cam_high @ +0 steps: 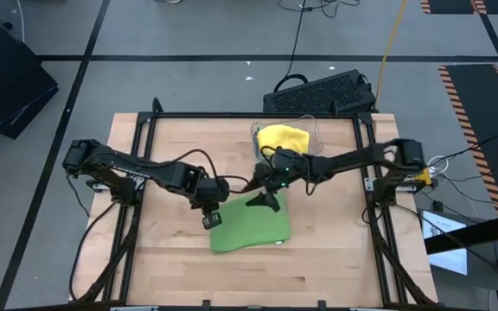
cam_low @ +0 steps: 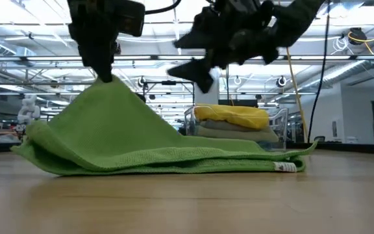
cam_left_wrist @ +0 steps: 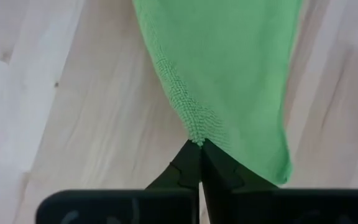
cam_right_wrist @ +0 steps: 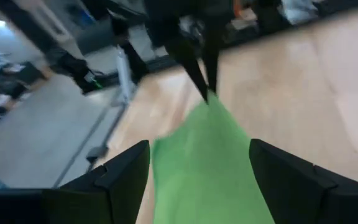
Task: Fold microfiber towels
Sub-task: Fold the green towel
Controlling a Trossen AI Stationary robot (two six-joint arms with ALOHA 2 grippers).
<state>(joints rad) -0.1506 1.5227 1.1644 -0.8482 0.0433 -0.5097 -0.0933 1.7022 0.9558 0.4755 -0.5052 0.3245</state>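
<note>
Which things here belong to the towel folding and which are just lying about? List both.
Job:
- bright green towel, corner pinched by left hand
- right hand, open above it
- yellow towel, in clear bin

Lying about:
- black case
- cables

My two slim black jointed arms, dark cables looped along them, my left gripper (cam_left_wrist: 199,144) tapering to matte black wedge jaws, my right gripper (cam_right_wrist: 199,163) broad-fingered, black.

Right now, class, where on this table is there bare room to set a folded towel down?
Bare wood lies along the wooden table's near edge and left of the bright green microfiber towel. It is crowded around that towel and the clear plastic bin.
</note>
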